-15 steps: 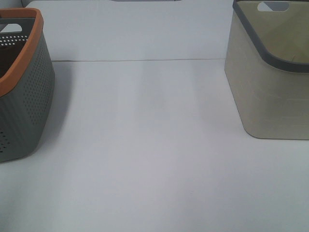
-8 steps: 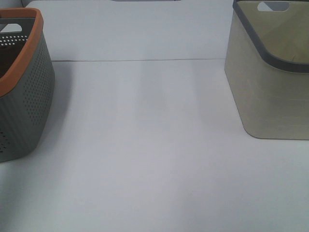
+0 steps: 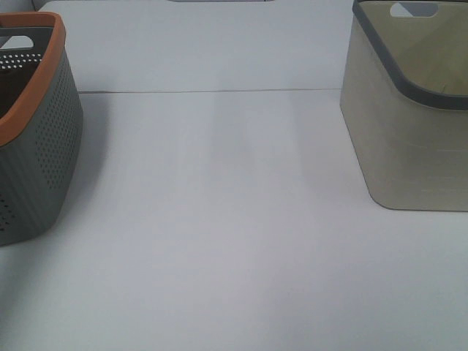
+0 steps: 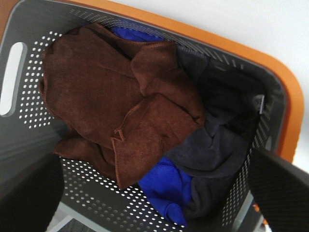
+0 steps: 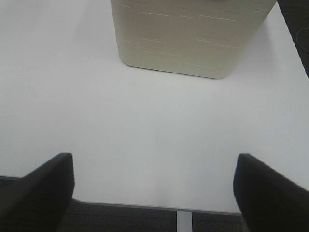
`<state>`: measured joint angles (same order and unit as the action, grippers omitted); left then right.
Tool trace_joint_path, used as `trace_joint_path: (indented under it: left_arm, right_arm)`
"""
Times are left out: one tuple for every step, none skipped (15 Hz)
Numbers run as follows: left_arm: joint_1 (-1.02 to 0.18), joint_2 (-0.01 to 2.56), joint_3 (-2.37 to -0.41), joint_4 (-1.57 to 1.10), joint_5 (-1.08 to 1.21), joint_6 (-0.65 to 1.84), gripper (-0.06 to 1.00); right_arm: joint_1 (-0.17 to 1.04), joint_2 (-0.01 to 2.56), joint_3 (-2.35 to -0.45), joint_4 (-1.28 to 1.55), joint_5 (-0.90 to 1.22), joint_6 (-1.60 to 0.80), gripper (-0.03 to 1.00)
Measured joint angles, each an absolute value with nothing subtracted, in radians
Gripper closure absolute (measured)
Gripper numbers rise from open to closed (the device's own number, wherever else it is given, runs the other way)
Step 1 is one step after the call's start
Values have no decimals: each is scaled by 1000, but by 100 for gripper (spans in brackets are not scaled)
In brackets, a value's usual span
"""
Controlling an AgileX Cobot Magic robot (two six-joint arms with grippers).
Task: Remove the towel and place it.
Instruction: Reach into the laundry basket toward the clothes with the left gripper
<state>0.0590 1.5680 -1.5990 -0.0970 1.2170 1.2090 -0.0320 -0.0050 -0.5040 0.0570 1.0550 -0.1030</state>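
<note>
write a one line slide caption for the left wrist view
Open left hand over the orange-rimmed grey basket, reddish-brown towel crumpled atop a blue cloth, beside a dark grey cloth.

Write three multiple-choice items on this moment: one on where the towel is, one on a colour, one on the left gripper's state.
1. Where is the towel?
A. on the table
B. in the grey basket
C. in the beige basket

2. What colour is the grey basket's rim?
A. green
B. white
C. orange

3. How is the left gripper?
A. open, holding nothing
B. shut on the towel
C. shut on the blue cloth

Key:
1 B: it lies crumpled inside the perforated grey walls.
2 C: an orange band runs round the top.
3 A: its fingers stand wide apart, touching nothing.
</note>
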Motion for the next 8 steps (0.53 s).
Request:
trace_joint_path:
  left_arm:
    - [69,1607,-1604,-94,1217,1255,-5]
    - [81,1652,-1604,-79,1217,1286,-5]
    - [87,1676,-1604,-64,1214,1294,-5]
    - [99,1719,-1604,-36,1195,1299,-5]
    - [109,1761,-1604,-12,1164,1302,-5]
    - [119,1800,-1604,0,1129,1308,-5]
    - [123,1841,-1607,11,1091,1317,-5]
    - [127,1887,-1620,19,1065,1324,-5]
  right_arm:
    - [-32,-5,-504,57,1055,-103,18]
    - [-32,-5,-504,57,1055,-103,18]
    - [-32,-5,-504,57,1055,-103,18]
    - [-32,-5,-504,57,1055,-103,18]
    - [-32,-5,-504,57,1055,-103,18]
    - [-32,-5,-504,57,1055,-103,18]
    - [-32,-5,-504,57,1055,-103,18]
    - [-32,-5,-504,57,1055,-103,18]
